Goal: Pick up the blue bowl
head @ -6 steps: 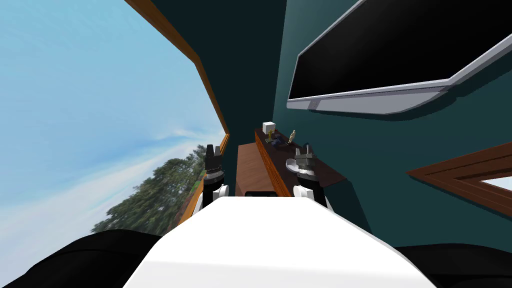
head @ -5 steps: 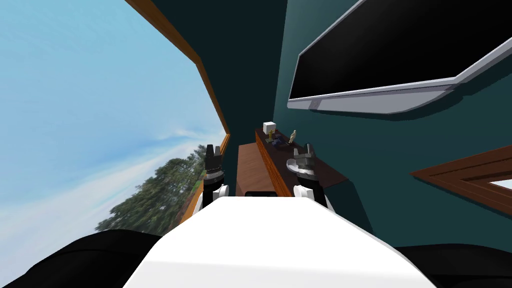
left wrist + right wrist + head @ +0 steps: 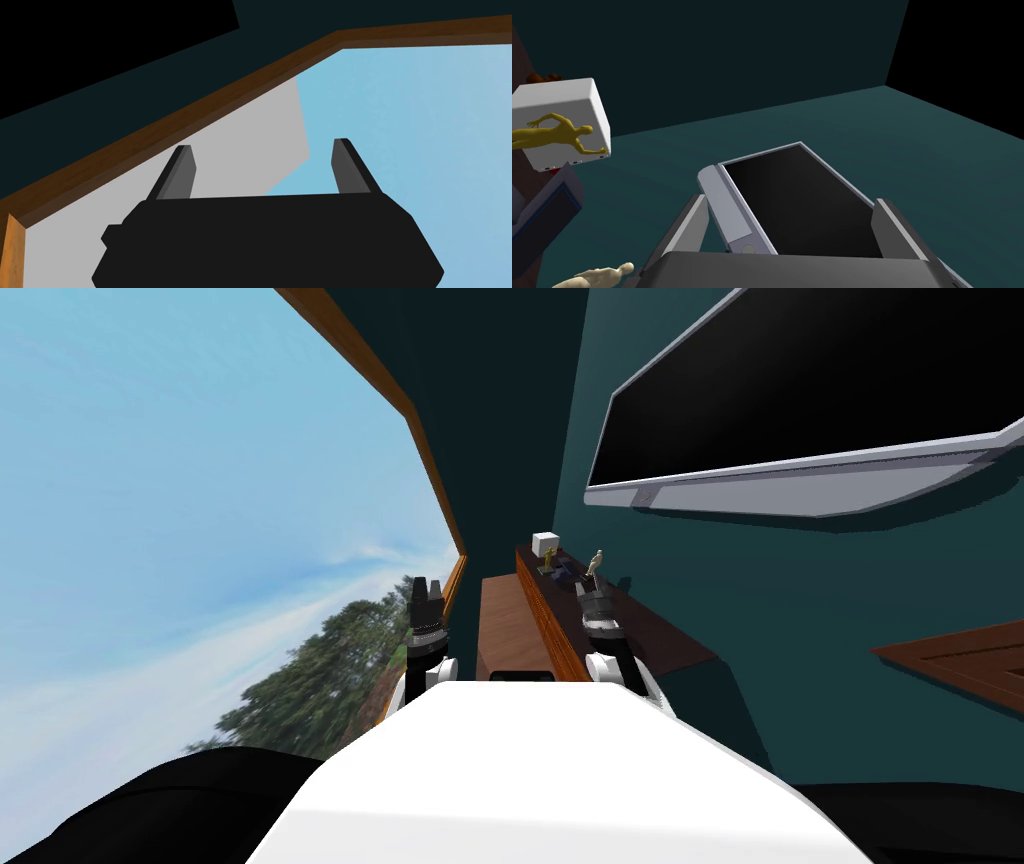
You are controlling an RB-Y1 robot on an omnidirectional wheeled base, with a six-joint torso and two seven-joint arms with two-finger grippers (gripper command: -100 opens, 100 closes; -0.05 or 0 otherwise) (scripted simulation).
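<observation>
My right gripper [image 3: 593, 591] hangs over a dark brown shelf [image 3: 660, 638] along the teal wall, just short of a cream figurine [image 3: 597, 562]. In the right wrist view this gripper [image 3: 790, 200] is open with nothing between its fingers, and it looks up at the wall. Beside it on the shelf lies a dark blue-grey slanted object [image 3: 547, 210], also seen as a dark blue patch [image 3: 563, 575]; I cannot tell whether it is the bowl. My left gripper [image 3: 427, 588] is raised before the window, and its fingers stand open and empty [image 3: 262, 145].
Further along the shelf stand a white box [image 3: 545, 542] and a yellow figurine [image 3: 557, 132]. A large TV [image 3: 800, 408] hangs on the wall above. A lower brown surface [image 3: 510, 628] runs beside the shelf, and a wide window [image 3: 200, 488] is on the left.
My right hand has moved further along the shelf towards the cream figurine. The pale bowl seen beside it earlier is now hidden behind the hand. My head has shifted slightly.
</observation>
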